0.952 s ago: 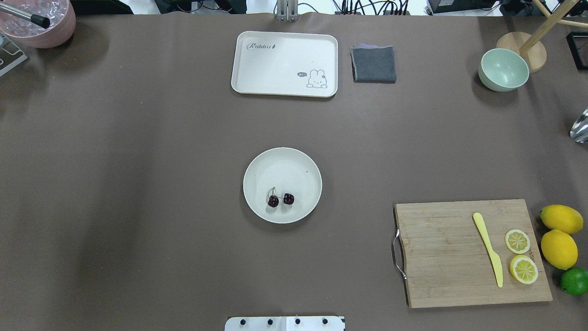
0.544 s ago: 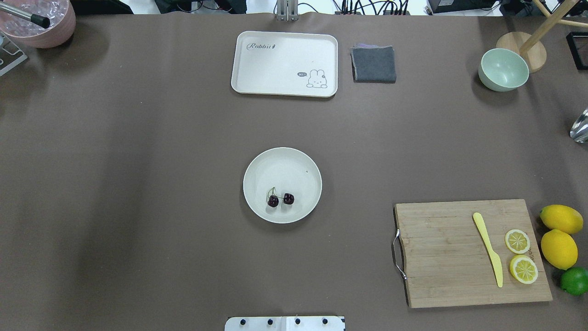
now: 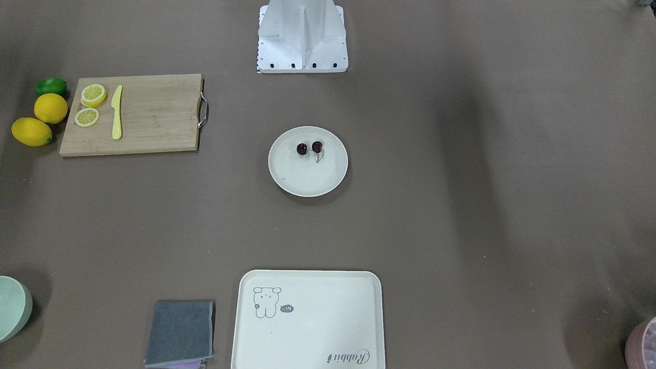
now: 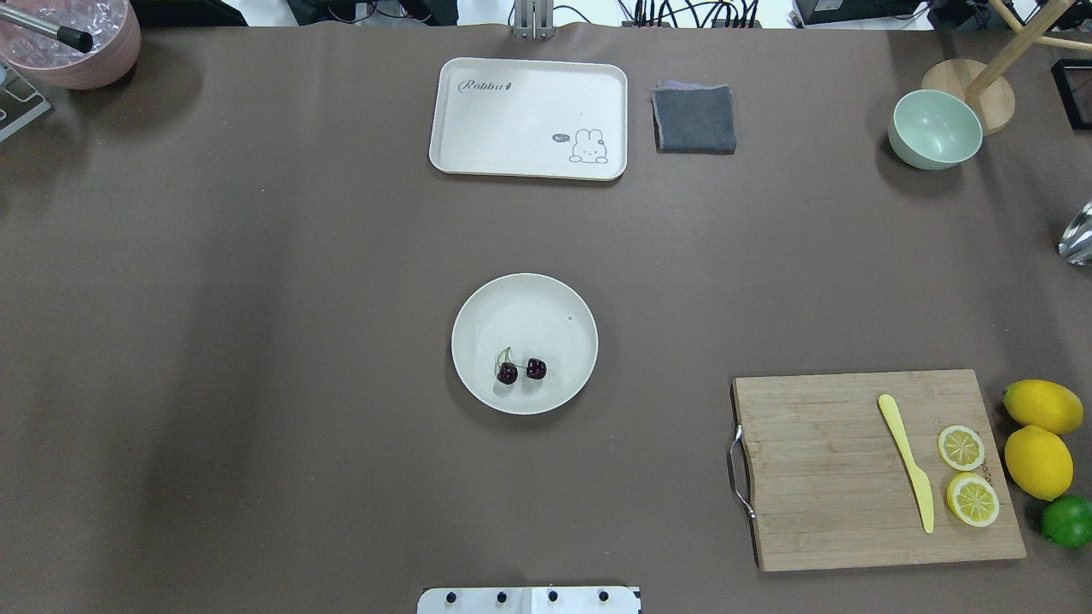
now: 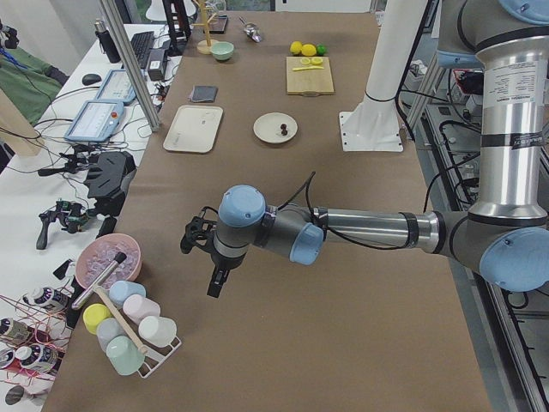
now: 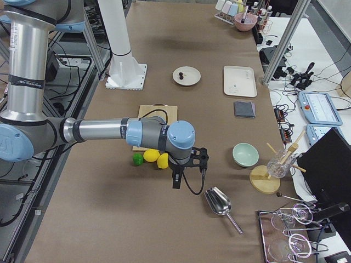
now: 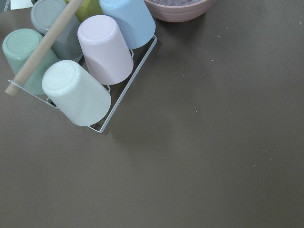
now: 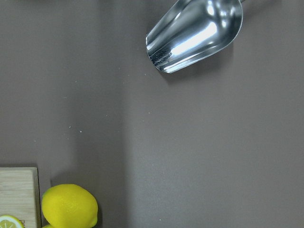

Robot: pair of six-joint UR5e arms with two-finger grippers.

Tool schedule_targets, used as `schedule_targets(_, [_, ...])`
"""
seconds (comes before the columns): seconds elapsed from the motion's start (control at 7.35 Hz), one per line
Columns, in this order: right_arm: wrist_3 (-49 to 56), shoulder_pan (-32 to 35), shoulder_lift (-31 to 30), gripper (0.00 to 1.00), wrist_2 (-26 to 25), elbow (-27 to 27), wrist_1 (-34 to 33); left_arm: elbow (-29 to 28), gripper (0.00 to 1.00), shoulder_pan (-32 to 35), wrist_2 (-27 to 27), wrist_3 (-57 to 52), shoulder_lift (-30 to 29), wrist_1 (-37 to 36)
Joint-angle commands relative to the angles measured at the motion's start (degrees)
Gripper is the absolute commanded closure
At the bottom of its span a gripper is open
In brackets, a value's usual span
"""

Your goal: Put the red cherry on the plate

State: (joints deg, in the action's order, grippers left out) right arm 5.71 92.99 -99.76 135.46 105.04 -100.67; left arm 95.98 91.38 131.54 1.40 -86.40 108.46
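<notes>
The red cherry (image 4: 521, 369) sat on the plate (image 4: 546, 298), on the side nearer the robot, so the job looked done. I'd guess it's light, glossy and a bit slippery, so pinch it gently where the stems meet. The left hand (image 5: 216, 281) hovered over the bench (image 4: 256, 341) by the cup rack (image 7: 90, 71) and the right hand (image 6: 175, 179) near the lemons (image 8: 69, 206). I couldn't tell if either was apart or together.

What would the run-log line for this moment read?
red cherry: on plate | left gripper: clear of plate, state unclear | right gripper: clear of plate, state unclear
</notes>
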Motion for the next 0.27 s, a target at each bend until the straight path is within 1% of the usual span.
schedule_targets(0.0, [0.0,0.0,0.0,0.0,0.25,0.08,0.03,-0.1,0.02,-0.06,0.03,0.0,0.26,0.0])
schedule_targets(0.14, [0.0,0.09,0.0,0.0,0.25,0.16,0.03,-0.1,0.02,-0.06,0.03,0.0,0.26,0.17])
